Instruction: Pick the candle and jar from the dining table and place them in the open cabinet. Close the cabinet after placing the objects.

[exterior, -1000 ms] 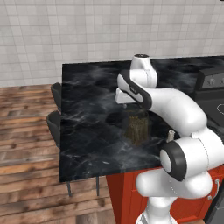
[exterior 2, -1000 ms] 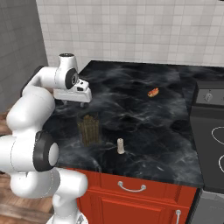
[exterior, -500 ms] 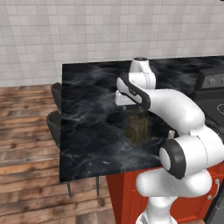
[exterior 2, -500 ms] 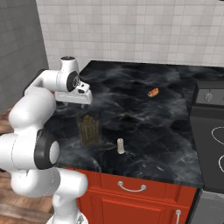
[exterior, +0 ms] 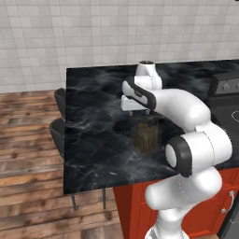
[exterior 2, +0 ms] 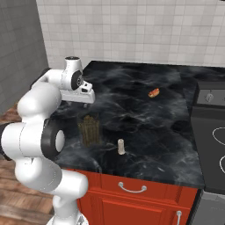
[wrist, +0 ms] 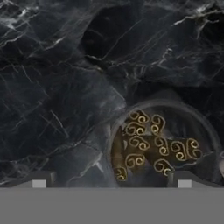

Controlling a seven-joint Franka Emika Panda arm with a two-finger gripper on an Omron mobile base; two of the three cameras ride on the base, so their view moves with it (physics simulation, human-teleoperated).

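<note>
Small orange item (exterior 2: pixel 154 92) lies alone on the dark marble, well apart from everything else, toward 1 o'clock of the right base view. Black stove (exterior 2: pixel 211 132) at 3 o'clock, knobs on its back panel; red base cabinet (exterior 2: pixel 132 200) with curved silver handles at 6 o'clock. Dark chairs (exterior: pixel 59 126) at 9 o'clock of the left base view, on wood plank floor (exterior: pixel 28 163) below a pale tiled wall (exterior: pixel 70 37).

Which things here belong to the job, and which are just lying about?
Job: jar, under the open gripper; candle; dining table that bears both.

Lying about: small orange item; stove; dark chairs.
</note>
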